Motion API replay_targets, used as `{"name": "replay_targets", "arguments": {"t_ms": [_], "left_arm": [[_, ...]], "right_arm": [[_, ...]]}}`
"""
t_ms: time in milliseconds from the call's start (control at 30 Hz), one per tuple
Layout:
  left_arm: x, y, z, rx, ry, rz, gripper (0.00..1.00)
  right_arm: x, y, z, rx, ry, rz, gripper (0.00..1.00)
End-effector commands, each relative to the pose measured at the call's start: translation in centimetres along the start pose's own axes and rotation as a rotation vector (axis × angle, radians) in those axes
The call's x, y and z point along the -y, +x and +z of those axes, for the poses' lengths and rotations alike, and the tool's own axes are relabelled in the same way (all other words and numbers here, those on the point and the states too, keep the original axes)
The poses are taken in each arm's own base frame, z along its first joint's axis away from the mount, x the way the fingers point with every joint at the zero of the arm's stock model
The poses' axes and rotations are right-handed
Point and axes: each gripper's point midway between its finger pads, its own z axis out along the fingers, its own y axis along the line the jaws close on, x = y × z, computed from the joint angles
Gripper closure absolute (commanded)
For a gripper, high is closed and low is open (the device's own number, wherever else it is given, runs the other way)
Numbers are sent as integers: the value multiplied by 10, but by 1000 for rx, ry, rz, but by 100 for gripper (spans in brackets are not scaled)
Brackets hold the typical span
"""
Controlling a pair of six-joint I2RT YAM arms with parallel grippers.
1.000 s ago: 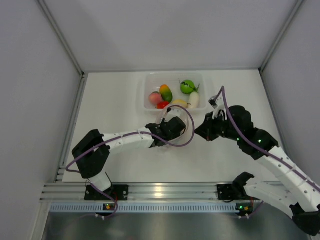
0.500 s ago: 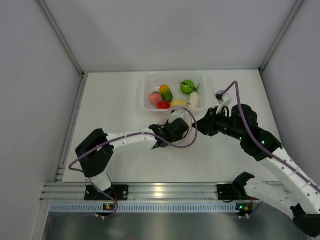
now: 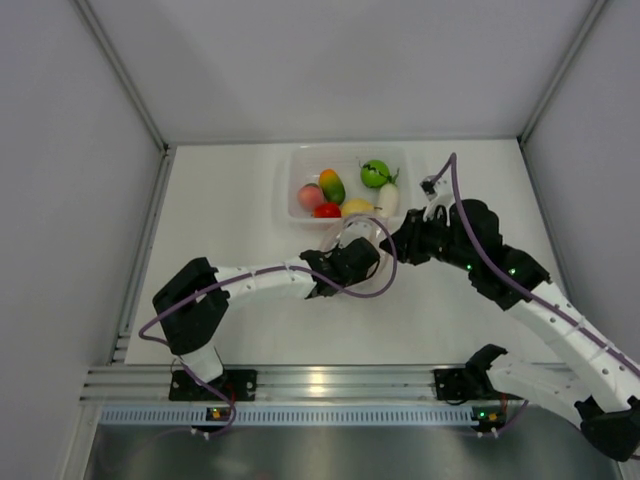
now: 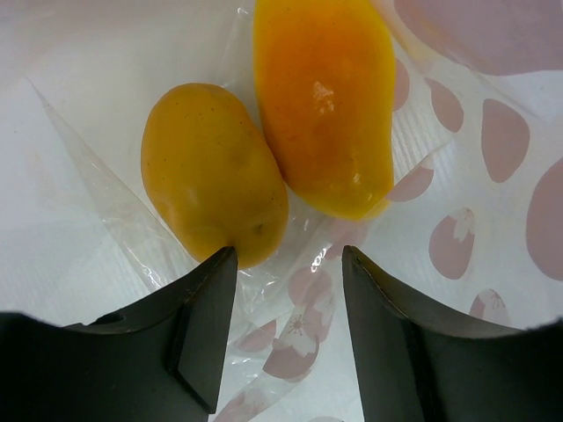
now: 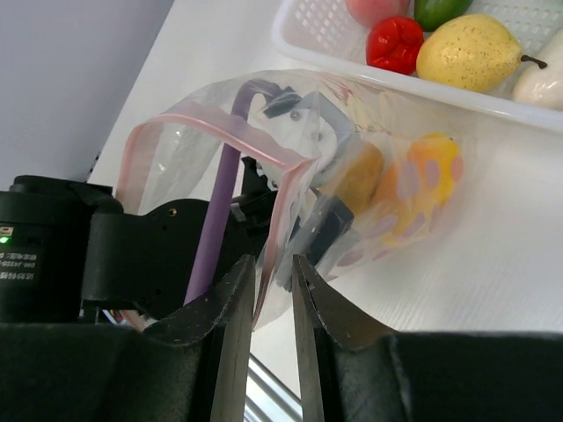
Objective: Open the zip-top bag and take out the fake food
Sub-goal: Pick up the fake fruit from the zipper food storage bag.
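Observation:
The zip-top bag lies just in front of the tub, clear with pink blossom prints and a pink zip strip along its gaping mouth. My left gripper is inside the bag, open, with only printed film between its fingers. Right ahead of it lie two pieces of fake food: a yellow-brown fruit, whose end touches the left fingertip, and an orange mango. My right gripper straddles the bag's mouth edge; its jaws stand slightly apart and do not pinch the plastic. It is open.
A rigid clear tub at the back holds several more fake foods, among them a red pepper and a yellow pear. The left arm's purple cable loops beside the bag. White walls enclose the table.
My right gripper went from shut to slightly open and swung left to the bag's mouth. My left gripper narrowed a little and pushed slightly further right into the bag.

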Motion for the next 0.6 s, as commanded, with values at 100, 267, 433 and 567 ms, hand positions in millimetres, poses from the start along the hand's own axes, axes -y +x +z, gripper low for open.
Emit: {"name": "replay_targets", "arguments": {"t_ms": [100, 267, 433, 567], "left_arm": [[16, -18, 0, 49, 25, -24, 43], [15, -20, 2, 56, 12, -37, 43], [18, -22, 3, 60, 13, -49, 43], [17, -23, 4, 63, 5, -45, 43]], "right_arm": [[1, -16, 0, 14, 58, -26, 76], [1, -4, 7, -31, 114, -24, 76], [7, 11, 20, -58, 184, -21, 76], [5, 17, 25, -71, 205, -36, 100]]}}
